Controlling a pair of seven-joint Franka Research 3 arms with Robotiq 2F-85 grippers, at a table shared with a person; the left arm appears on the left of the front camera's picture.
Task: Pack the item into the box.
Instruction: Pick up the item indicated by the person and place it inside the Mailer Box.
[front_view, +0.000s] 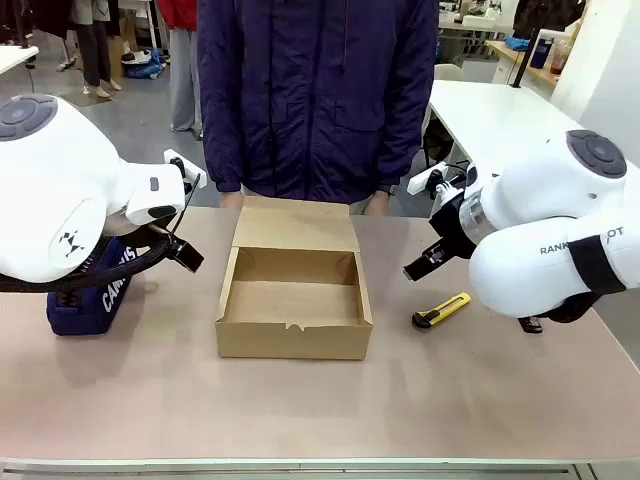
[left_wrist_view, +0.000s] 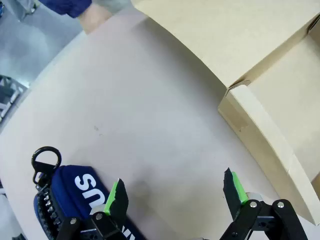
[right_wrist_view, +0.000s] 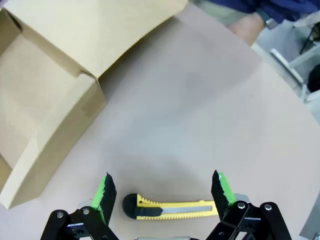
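The box (front_view: 293, 330) is brown cardboard and stands open in the middle of the table, its flap lid (front_view: 295, 228) laid back toward the person. The item, a navy pouch (front_view: 92, 293) with white lettering, lies at the left, partly hidden behind my left arm. In the left wrist view the pouch (left_wrist_view: 75, 192) sits under the left finger of my open left gripper (left_wrist_view: 176, 194), and the box (left_wrist_view: 265, 125) wall is to the right. My right gripper (right_wrist_view: 161, 192) is open above a yellow utility knife (right_wrist_view: 170, 208). In the front view its fingers (front_view: 420, 266) hang right of the box.
The yellow utility knife (front_view: 442, 311) lies on the table right of the box. A person in a dark jacket (front_view: 315, 90) stands at the far edge behind the box, hands resting near the flap. Bare tabletop (front_view: 300, 410) stretches along the front.
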